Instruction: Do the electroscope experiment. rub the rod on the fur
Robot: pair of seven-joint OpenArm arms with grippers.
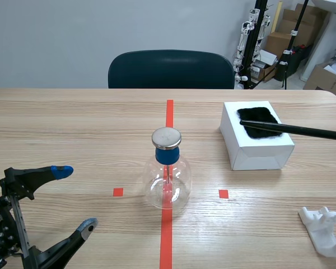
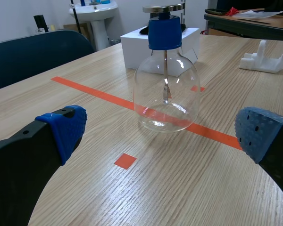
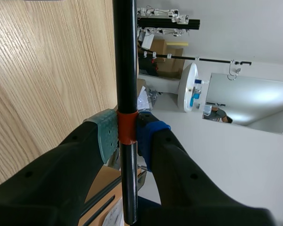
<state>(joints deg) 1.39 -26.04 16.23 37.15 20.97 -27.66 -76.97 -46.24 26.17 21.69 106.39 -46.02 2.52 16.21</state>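
A black rod [image 1: 294, 129] comes in from the right edge of the scene view, its tip resting on the black fur [image 1: 259, 121] atop a white box [image 1: 256, 143]. In the right wrist view my right gripper [image 3: 127, 134] is shut on the rod [image 3: 125, 61] at its orange band. The glass flask electroscope [image 1: 168, 174] with blue stopper and metal disc stands on the centre tape line. My left gripper [image 1: 73, 197] is open at the near left, and in its wrist view the electroscope [image 2: 166, 89] stands ahead of the gripper [image 2: 160, 134].
A white plastic stand [image 1: 325, 230] lies at the near right of the table. A dark chair [image 1: 171, 70] is behind the far edge. Boxes and tripods stand in the back right corner.
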